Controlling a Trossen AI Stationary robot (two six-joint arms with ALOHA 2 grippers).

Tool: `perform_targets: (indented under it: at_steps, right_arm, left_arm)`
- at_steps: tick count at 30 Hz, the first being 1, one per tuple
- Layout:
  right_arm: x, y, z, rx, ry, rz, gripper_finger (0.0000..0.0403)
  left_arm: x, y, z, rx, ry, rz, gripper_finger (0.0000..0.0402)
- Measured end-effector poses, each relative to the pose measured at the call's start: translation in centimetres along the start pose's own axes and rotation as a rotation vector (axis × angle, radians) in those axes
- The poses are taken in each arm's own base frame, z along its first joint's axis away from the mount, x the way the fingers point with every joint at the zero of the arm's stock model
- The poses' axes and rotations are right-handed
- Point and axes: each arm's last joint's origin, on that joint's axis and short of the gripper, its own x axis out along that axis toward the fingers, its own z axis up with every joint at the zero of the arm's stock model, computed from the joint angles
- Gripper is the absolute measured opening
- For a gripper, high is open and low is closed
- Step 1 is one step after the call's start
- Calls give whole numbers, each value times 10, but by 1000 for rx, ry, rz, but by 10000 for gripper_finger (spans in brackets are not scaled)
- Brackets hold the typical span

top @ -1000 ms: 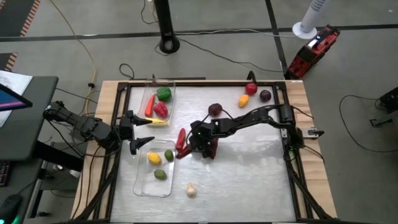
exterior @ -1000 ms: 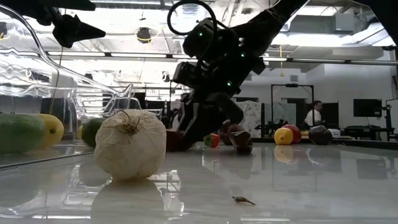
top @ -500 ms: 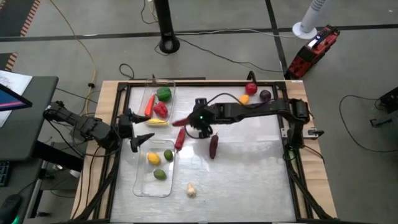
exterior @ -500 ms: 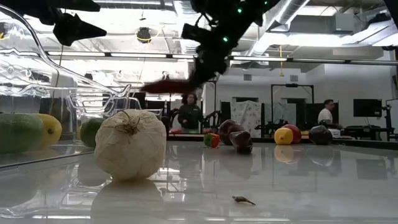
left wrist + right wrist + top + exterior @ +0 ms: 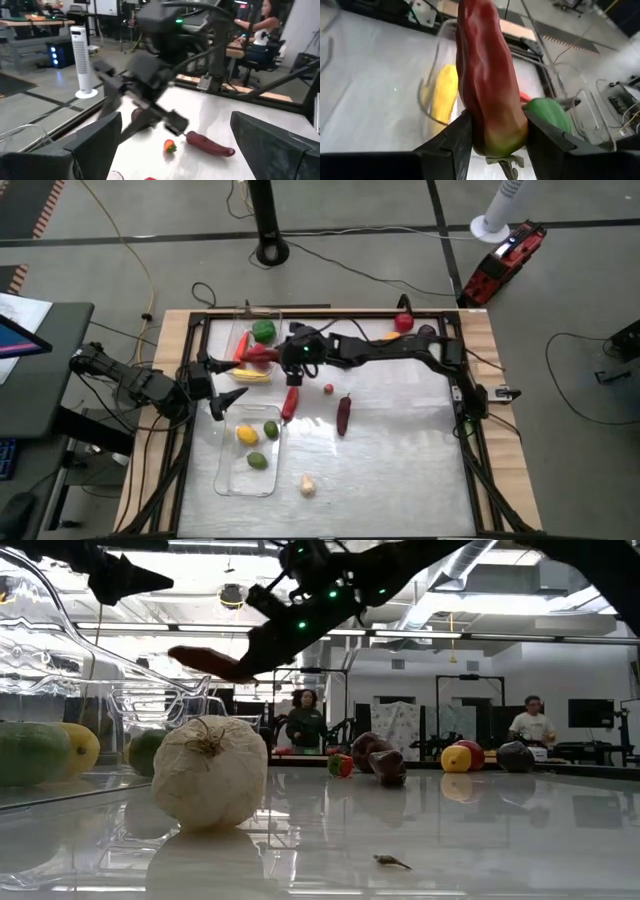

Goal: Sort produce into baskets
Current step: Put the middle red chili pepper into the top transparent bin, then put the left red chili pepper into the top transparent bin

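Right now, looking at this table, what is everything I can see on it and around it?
Trays: two, clear, table's left side; far tray, near tray.
Far tray's produce: green pepper, orange carrot, yellow piece.
Near tray's produce: one yellow fruit, two green fruits.
Garlic: one, white, on the table beside the near tray.
Loose peppers: red pepper and dark red pepper, mid-table.
Small red piece: one, mid-table.
Red fruit: one, far right corner.
People: two, in the room behind.
Left hand: open, between the trays.
Right hand: gripping a held red pepper over the far tray.
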Motion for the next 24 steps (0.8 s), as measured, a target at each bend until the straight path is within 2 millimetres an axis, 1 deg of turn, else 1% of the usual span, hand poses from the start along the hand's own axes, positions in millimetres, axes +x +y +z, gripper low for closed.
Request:
perform_targets:
  at_steps: [3, 5, 7, 9, 13, 17, 21, 24]
  right_arm:
    - [13, -4, 7, -2, -31, 31, 193]
    - [21, -4, 13, -4, -54, 73, 203]
    - [24, -5, 15, -5, -26, 123, 223]
    - [27, -9, 20, -7, -25, 131, 248]
    - [22, -18, 24, -6, 7, 130, 289]
    - [5, -21, 29, -23, 81, 164, 301]
    - [-10, -7, 24, -64, 190, 239, 296]
    - [-15, 12, 10, -106, 244, 293, 288]
  left_arm:
    - [0, 0, -1, 3, 7, -13, 361]
    - [0, -1, -1, -1, 8, -22, 361]
    - [0, -1, -1, 2, 11, -23, 361]
    - [0, -1, -1, 5, 14, -26, 361]
    - [0, -1, -2, 10, 21, -29, 361]
    - [0, -1, -4, -2, 39, -45, 361]
    - [0, -1, -4, -4, 44, -63, 361]
    - [0, -1, -5, 7, 55, -62, 361]
